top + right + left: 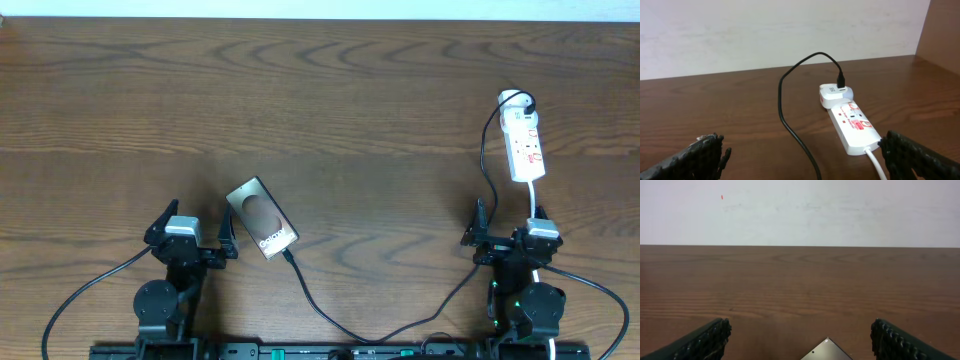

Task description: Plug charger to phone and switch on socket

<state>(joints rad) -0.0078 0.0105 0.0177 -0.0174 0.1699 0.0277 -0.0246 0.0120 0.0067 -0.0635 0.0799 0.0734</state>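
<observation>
From above, you see the phone (262, 218) lying flat and skewed on the wooden table (330, 110), just beside your left gripper (194, 224). Its lettered end points toward the robot's edge of the table. That gripper's fingers are spread wide with nothing between them. The charger cable (318, 305) meets the phone's near end. It then loops along the near edge and climbs on the right to the white adapter (514, 100) at the far end of the power strip (526, 146). You cannot tell from here whether the tip is fully seated in the phone. Your right gripper (507, 222) sits just short of the strip's near end, spread apart and holding nothing.

In the left wrist view, your two black fingers (702, 341) frame bare wood. One corner of the phone pokes in at the bottom edge between them, touching neither.

In the right wrist view, the strip lies ahead and to the right, with red marks on its top. The black cable plugs into the adapter at its far end, and a white cord (875, 162) leaves its near end. Your fingers (917, 152) stand wide apart and grip nothing. You cannot tell the switch position.
</observation>
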